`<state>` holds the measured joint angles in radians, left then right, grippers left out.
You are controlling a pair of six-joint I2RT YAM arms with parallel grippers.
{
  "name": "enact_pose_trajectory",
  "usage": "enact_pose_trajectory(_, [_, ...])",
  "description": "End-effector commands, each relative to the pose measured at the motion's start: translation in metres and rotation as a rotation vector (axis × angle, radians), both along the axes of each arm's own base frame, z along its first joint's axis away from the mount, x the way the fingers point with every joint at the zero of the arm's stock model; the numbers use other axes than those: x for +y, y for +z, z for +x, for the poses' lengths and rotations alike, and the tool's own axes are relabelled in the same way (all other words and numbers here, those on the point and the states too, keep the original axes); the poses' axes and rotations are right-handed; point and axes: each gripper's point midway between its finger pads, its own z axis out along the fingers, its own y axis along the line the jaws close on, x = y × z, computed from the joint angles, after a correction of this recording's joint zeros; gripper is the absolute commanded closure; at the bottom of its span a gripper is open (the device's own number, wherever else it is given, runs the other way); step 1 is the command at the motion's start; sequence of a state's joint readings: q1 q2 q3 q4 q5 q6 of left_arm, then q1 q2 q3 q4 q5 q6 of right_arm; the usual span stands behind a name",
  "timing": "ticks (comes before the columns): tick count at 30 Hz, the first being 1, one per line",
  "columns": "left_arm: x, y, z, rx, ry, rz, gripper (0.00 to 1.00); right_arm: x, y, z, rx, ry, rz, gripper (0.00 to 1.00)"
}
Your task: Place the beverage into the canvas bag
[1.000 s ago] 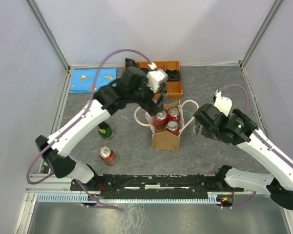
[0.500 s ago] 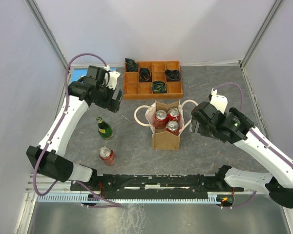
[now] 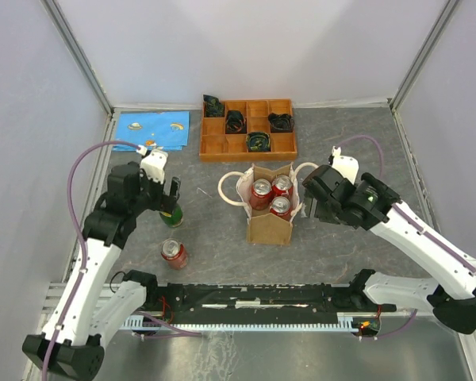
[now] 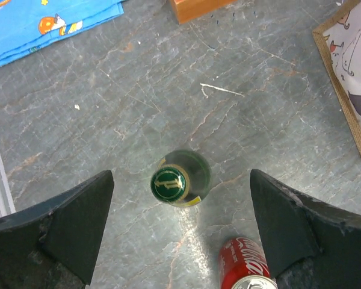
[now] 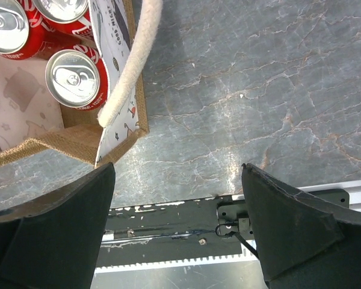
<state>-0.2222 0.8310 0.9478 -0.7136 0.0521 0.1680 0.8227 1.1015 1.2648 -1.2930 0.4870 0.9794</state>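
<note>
Left gripper (image 4: 180,176), wide open and empty, sits right over the green bottle (image 4: 170,183), probably lining up a grab; right gripper (image 5: 177,168) gapes empty beside the canvas bag (image 3: 268,228).

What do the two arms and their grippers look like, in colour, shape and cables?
The left arm and the right arm have white tubular links joined by black joint housings. A thin purple cable loops out near each wrist. The left gripper and the right gripper each have two broad, dark, matte fingers tapering to blunt wedges. No markings are legible.
</note>
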Motion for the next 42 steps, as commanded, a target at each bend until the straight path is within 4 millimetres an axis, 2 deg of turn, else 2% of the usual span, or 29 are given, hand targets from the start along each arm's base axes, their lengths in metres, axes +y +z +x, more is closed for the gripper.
enact_pose_trajectory(1, [-0.002, 0.014, 0.016, -0.215, 0.058, -0.104, 0.01, 0.009, 0.006, 0.006, -0.01, 0.023, 0.022, 0.06])
enact_pose_trajectory(6, [-0.002, 0.004, 0.017, -0.313, 0.096, -0.186, 0.0, 0.008, 0.007, 0.005, -0.004, 0.025, 0.011, 0.06])
enact_pose_trajectory(13, [0.002, -0.013, 0.028, -0.351, 0.165, -0.229, 0.09, 0.005, 0.007, 0.002, 0.0, 0.02, 0.007, 0.06])
enact_pose_trajectory(19, [0.005, -0.031, 0.028, -0.35, 0.188, -0.238, 0.12, 0.004, 0.007, 0.002, 0.004, 0.018, 0.0, 0.06])
enact_pose_trajectory(36, [0.015, -0.046, 0.027, -0.341, 0.27, -0.257, 0.3, 0.008, 0.01, 0.006, 0.003, 0.03, -0.006, 0.06])
enact_pose_trajectory(42, [0.016, -0.055, 0.023, -0.306, 0.27, -0.24, 0.31, 0.008, 0.01, 0.006, -0.002, 0.02, 0.005, 0.06])
